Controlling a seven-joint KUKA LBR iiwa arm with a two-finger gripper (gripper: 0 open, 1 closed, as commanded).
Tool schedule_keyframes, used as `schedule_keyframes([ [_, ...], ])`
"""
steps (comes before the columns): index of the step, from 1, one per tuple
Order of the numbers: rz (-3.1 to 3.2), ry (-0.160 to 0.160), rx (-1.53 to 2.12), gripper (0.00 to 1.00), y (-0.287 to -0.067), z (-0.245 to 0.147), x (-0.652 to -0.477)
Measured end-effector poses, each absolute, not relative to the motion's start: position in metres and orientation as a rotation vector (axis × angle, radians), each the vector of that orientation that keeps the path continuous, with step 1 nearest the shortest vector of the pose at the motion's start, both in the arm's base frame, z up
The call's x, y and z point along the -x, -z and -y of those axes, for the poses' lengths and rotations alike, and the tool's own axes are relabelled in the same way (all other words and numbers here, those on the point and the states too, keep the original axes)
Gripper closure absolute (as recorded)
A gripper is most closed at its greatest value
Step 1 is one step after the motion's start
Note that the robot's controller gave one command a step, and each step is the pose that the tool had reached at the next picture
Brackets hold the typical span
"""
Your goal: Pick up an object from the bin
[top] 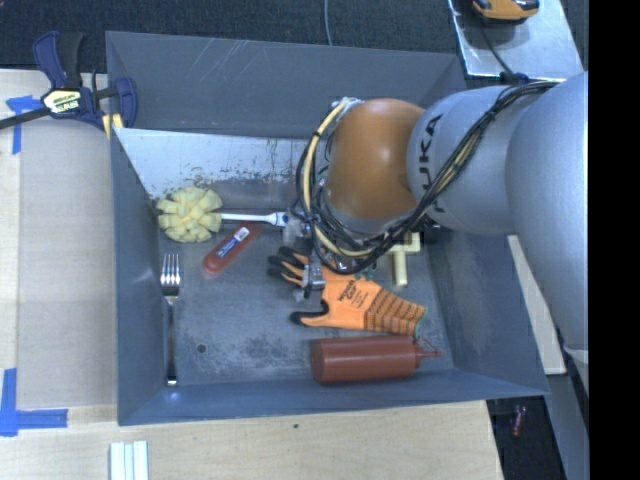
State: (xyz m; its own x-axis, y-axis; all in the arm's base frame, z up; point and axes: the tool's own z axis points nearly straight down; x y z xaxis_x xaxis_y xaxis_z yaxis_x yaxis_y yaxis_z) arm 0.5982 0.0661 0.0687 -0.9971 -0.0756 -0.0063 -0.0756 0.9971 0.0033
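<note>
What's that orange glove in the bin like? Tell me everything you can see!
The orange glove lies flat on the bin's floor, right of the middle. It looks like knitted fabric, with black, rubbery-looking fingers pointing left and a black thumb tip. Its cuff, striped orange and dark, points right. The robot's arm hangs over the finger end and hides part of it. A reddish-brown bottle lies just below it; whether they touch cannot be told.
</note>
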Motion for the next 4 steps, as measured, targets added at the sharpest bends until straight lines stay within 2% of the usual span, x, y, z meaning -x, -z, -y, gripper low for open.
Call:
schedule_keyframes([
  [1, -3.125, -0.009, -0.131, 1.0, -0.0715, -0.0472, -0.6087],
  [4, -3.125, -0.009, -0.133, 1.0, -0.0715, -0.0471, -0.6088],
])
